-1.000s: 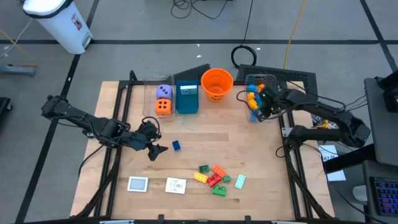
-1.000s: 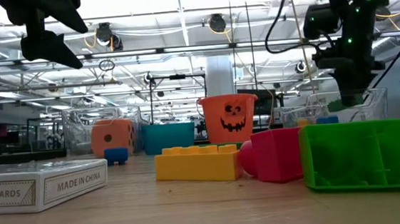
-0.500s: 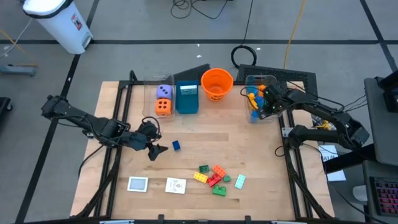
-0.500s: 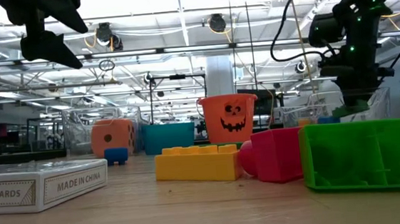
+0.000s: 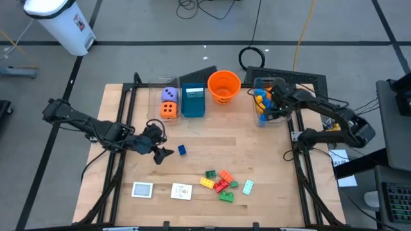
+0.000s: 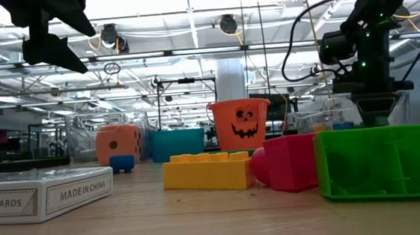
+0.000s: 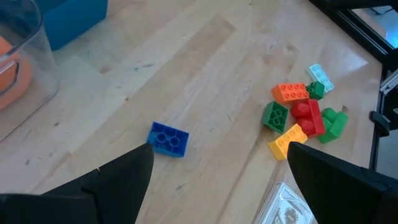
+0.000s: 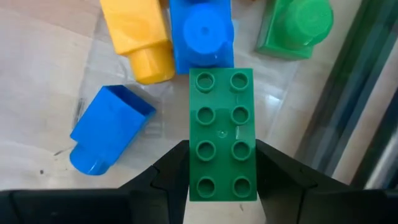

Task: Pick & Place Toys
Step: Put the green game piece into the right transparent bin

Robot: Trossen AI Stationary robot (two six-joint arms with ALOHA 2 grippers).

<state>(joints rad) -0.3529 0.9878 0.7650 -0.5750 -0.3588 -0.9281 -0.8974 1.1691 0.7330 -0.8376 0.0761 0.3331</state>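
Two arms work over the wooden table [image 5: 212, 144], and the orange bucket [image 5: 223, 85] at its far edge serves as the landmark. Just to the right of the bucket stands a clear bin [image 5: 261, 102] holding yellow, blue and green pieces. The right gripper [image 5: 275, 109] reaches into this bin, its fingers clamped on the long sides of a green brick [image 8: 221, 134], studs facing the wrist camera. Below that brick, in the bin, lie a yellow piece [image 8: 138, 37], a blue piece with a round stud [image 8: 201, 34], another blue piece [image 8: 107, 127] and a green piece [image 8: 296, 25].

Left of the bucket come a teal box [image 5: 192, 101] and then a second clear bin with a purple die [image 5: 169, 95] and an orange die [image 5: 168, 110]. The left gripper [image 5: 162, 154] hangs well to the near left of the bucket, its claw spread wide and holding nothing, just beside a lone blue brick [image 5: 182, 149] that lies flat on the wood.

Nearer the table's front edge, straight out from the bucket, sits a cluster of bricks [image 5: 221, 185]: green, yellow, red, orange and a pale one. Two flat boxes [image 5: 162, 190] lie left of that cluster.
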